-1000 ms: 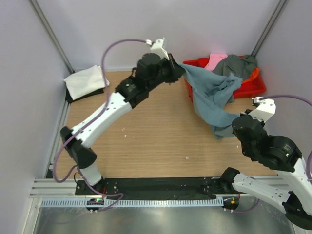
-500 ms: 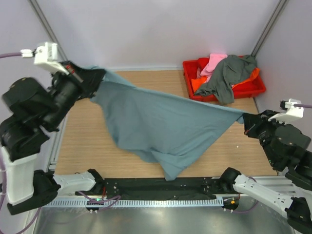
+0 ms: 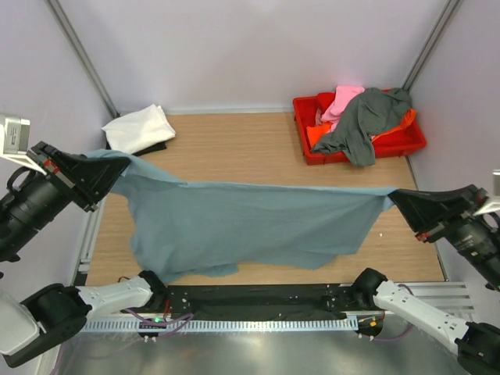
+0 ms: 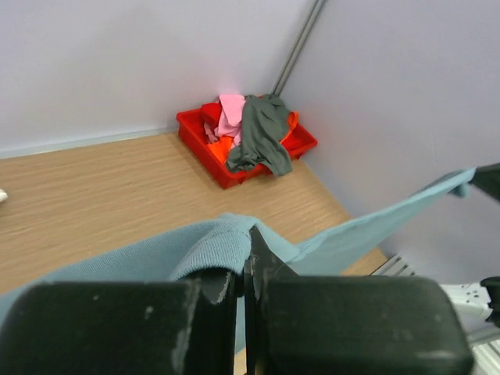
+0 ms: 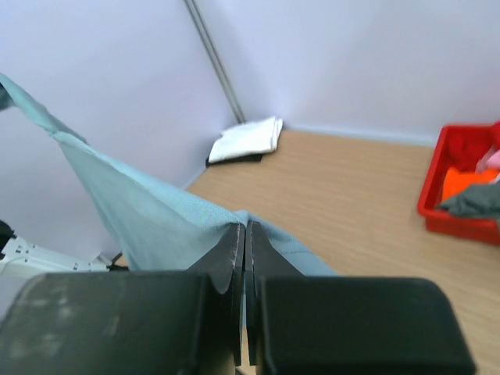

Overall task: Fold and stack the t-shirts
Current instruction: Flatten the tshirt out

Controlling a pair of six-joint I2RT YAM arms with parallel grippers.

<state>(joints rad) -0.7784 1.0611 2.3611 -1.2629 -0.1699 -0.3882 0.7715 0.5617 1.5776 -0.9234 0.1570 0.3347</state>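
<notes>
A large blue-grey t-shirt (image 3: 250, 219) hangs stretched wide above the table between both arms. My left gripper (image 3: 117, 162) is shut on its left corner, the cloth (image 4: 211, 242) bunched over the jaws. At the right edge, my right gripper (image 3: 392, 194) is shut on the other corner (image 5: 234, 223). A folded white t-shirt (image 3: 139, 129) lies at the back left. Dark grey (image 3: 367, 117), pink (image 3: 344, 98) and orange (image 3: 402, 121) t-shirts are piled in the red crate.
The red crate (image 3: 410, 144) sits at the back right by the wall. A black piece pokes out under the white t-shirt (image 5: 248, 139). Metal frame posts rise at both back corners. Bare wooden table (image 3: 234, 148) shows behind the stretched shirt.
My left arm swung from the crate to the far left and the right mainly rose, pulling the bunched blue-grey shirt out of the crate area and stretching it flat across the table.
</notes>
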